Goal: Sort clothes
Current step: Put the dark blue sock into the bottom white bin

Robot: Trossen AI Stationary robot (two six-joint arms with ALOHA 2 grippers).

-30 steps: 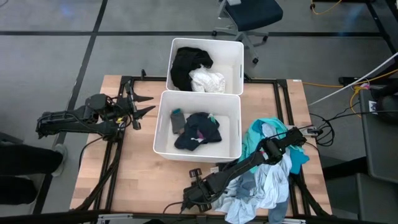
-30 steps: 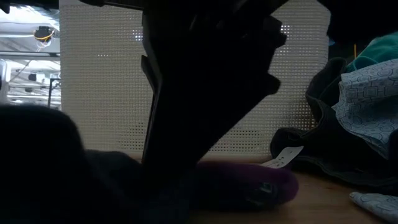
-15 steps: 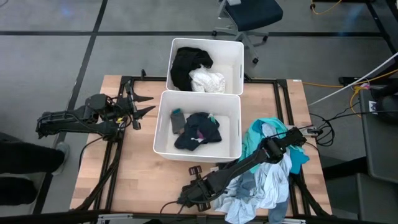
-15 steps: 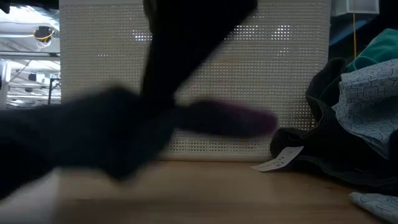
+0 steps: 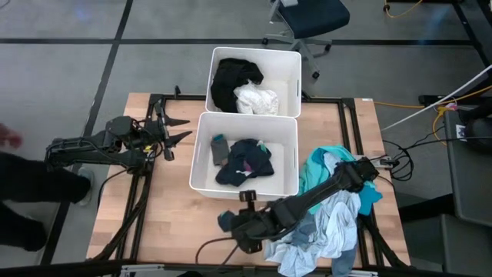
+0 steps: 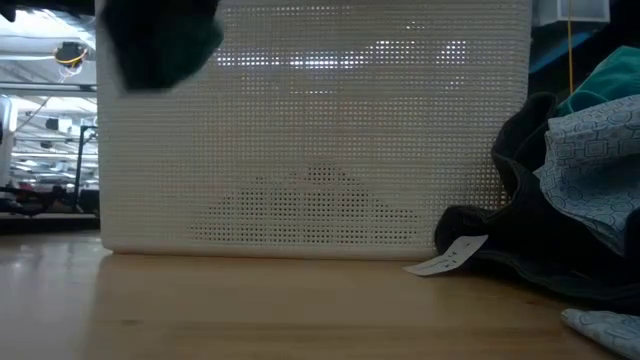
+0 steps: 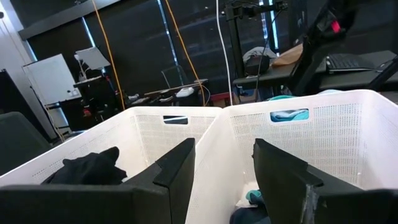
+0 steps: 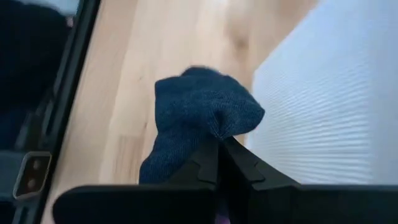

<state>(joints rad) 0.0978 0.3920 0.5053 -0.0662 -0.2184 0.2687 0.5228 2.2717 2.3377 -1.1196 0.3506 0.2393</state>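
Your right tool [image 8: 219, 149] clenches a dark blue sock [image 8: 202, 112], pinching the knit fabric between its closed fingers. The sock hangs clear of the wooden surface [image 5: 165, 208], just in front of the near white bin [image 5: 201, 165], close to that bin's front left corner. From table height it shows only as a dark blurred shape [image 6: 160, 40] high against the bin's perforated wall [image 6: 320, 130].

Behind the raised sock, the near bin already holds a grey sock [image 5: 220, 148] and a heap of navy clothes [image 5: 246, 161]. The far bin [image 5: 292, 77], touching the near one end to end, carries a black garment [image 5: 231, 81] and a white one [image 5: 256, 100].

To your right, the unsorted pile [image 5: 334, 215] of teal, light blue and pale patterned clothes lies on the surface's right side, with the right arm stretched across it toward the front edge. Seen low, that pile shows a patterned pale cloth [image 6: 590, 150], dark fabric with a white label [image 6: 450, 255], and a teal piece [image 6: 610, 80] on top.

Your left tool [image 5: 178, 129] waits over the surface's left side, beside the near bin, its fingers [image 7: 177, 171] spread apart and grasping nothing, pointed at the seam where the two bins meet.

At the left edge, a person's dark-clothed leg [image 5: 31, 192] stands on the floor beside the table.
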